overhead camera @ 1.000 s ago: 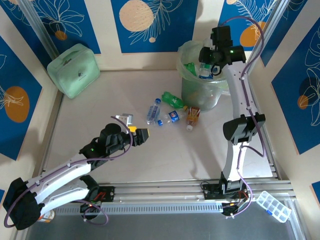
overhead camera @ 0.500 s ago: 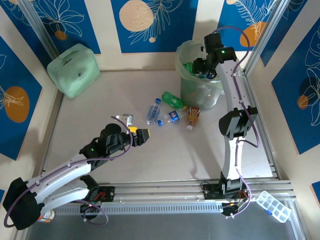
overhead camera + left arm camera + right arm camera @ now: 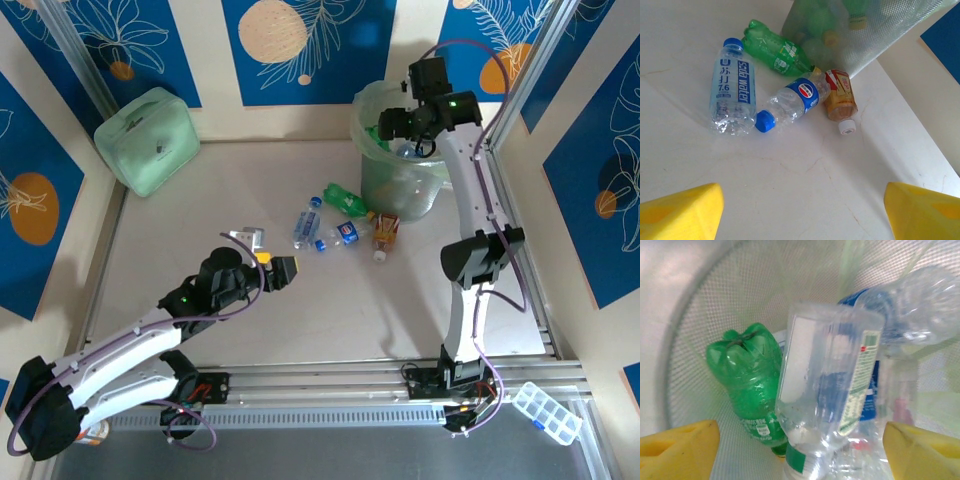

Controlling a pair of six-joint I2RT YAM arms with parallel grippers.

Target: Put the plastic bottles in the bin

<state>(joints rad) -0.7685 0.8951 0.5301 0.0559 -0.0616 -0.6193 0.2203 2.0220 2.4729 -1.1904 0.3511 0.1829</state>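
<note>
Four plastic bottles lie clustered at the centre of the top view, on the desk (image 3: 180, 230) just left of the bin (image 3: 405, 195): a clear soda-water bottle (image 3: 732, 87), a Pepsi-labelled bottle (image 3: 795, 102), a green bottle (image 3: 777, 47) and a red-orange labelled bottle (image 3: 840, 95) beside the bin's mesh wall. Inside the bin, a second green bottle (image 3: 747, 375) leans against a clear white-labelled bottle (image 3: 825, 385). The right pincer (image 3: 392, 124) hangs over the bin's mouth, jaws wide, gripping nothing. The left pincer (image 3: 800, 215), lower left of centre, is wide and empty, facing the cluster.
</note>
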